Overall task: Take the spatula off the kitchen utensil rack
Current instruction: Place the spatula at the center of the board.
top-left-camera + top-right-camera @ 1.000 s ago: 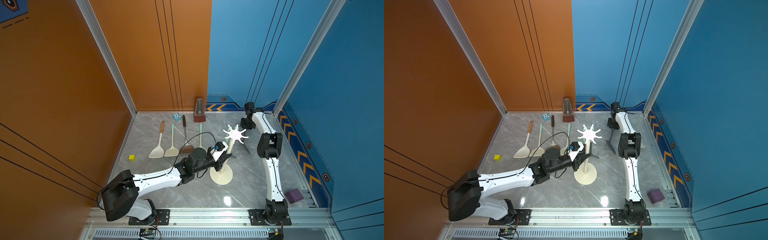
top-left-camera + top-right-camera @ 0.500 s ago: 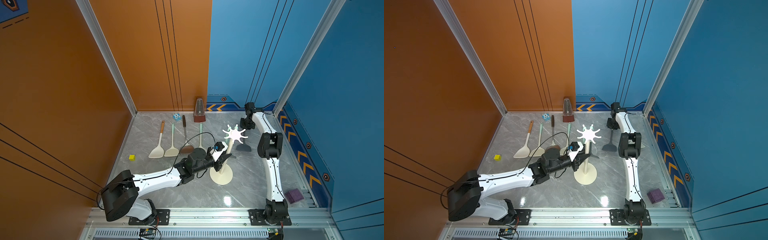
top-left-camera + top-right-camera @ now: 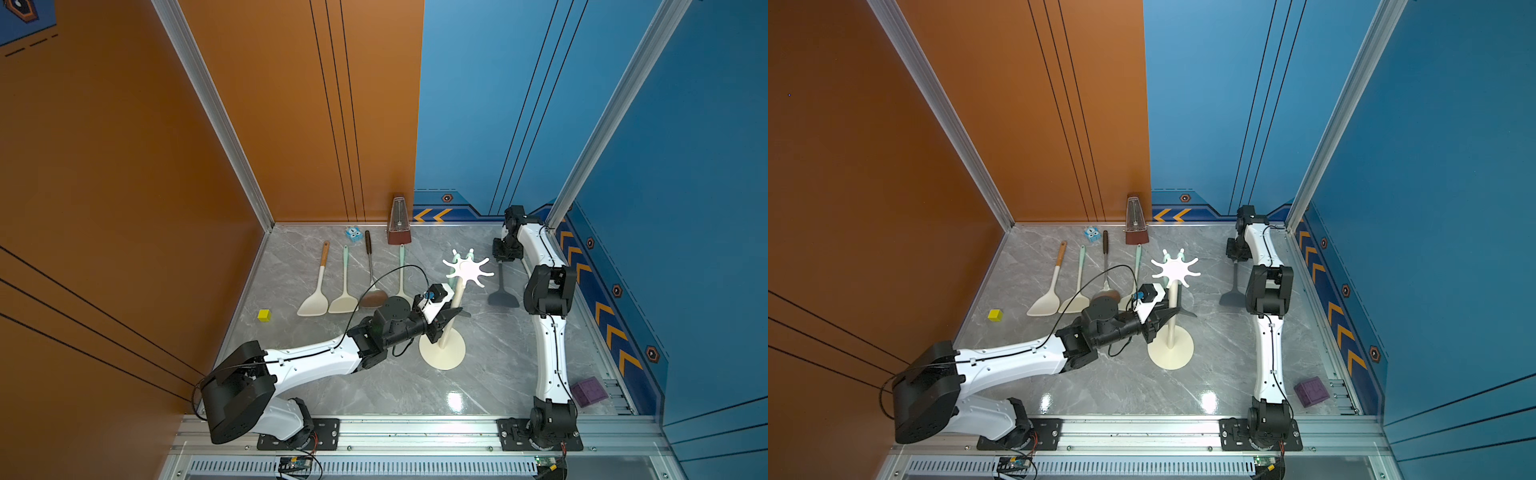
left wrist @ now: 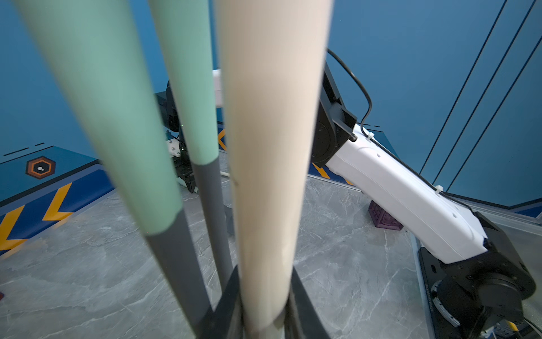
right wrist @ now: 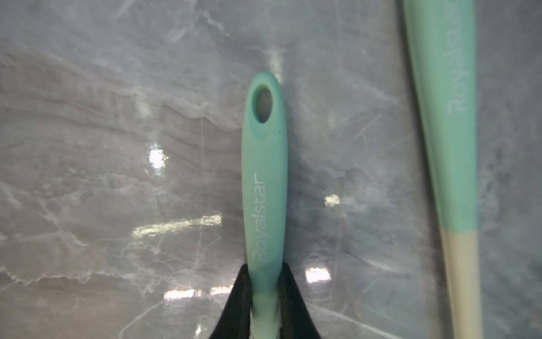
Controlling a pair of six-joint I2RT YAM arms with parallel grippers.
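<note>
The kitchen utensil rack [image 3: 446,357] [image 3: 1173,357] stands mid-table, its white crown [image 3: 468,270] lit bright. My left gripper [image 3: 454,312] [image 3: 1177,311] [image 4: 265,296] is shut on the rack's cream pole [image 4: 272,146]. Two mint-handled, dark-bladed utensils [image 4: 114,117] [image 4: 202,102] hang beside the pole. To the right of the crown, my right gripper [image 3: 502,261] [image 3: 1236,259] [image 5: 265,293] is shut on the mint handle [image 5: 264,176] of the spatula. Its dark grey blade [image 3: 503,298] [image 3: 1231,298] lies on the table toward the front, apart from the rack.
Several utensils [image 3: 316,299] lie in a row at the back left. A brown metronome [image 3: 398,222] and a blue block [image 3: 353,234] stand by the back wall. A yellow cube [image 3: 264,315] sits at the left, a purple block [image 3: 588,391] at the front right.
My right gripper has carried the spatula to the right, away from the rack's crown, and its blade has swung clear of the prongs. The left gripper keeps its hold on the pole.
</note>
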